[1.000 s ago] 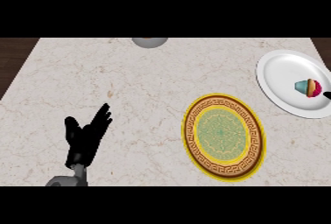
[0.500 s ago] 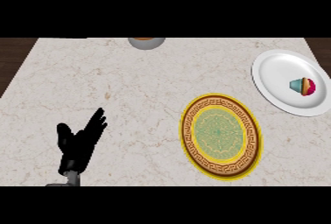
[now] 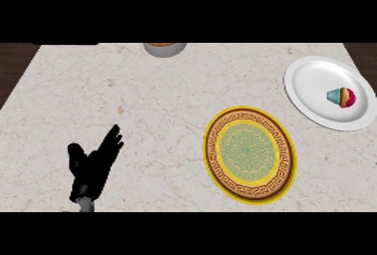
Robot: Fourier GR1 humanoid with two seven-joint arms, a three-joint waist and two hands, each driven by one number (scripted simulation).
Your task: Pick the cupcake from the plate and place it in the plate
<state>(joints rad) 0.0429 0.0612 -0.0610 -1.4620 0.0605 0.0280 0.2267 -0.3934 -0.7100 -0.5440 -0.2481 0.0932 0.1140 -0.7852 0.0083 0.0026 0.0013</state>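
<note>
Cupcake (image 3: pixel 343 96): lies tipped on the white plate (image 3: pixel 313 84), far right of the surface (image 3: pixel 110 94).
Patterned plate (image 3: pixel 250 153): beside the white one.
Left hand (image 3: pixel 91 169): fingers spread, holding nothing, well apart from the cupcake.
Bowl (image 3: pixel 164 48): perhaps, top edge.

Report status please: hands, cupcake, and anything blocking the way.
Left hand open, resting low left; right hand not in view. Small colourful cupcake on white round plate. Yellow patterned plate bare; counter between them unobstructed.
</note>
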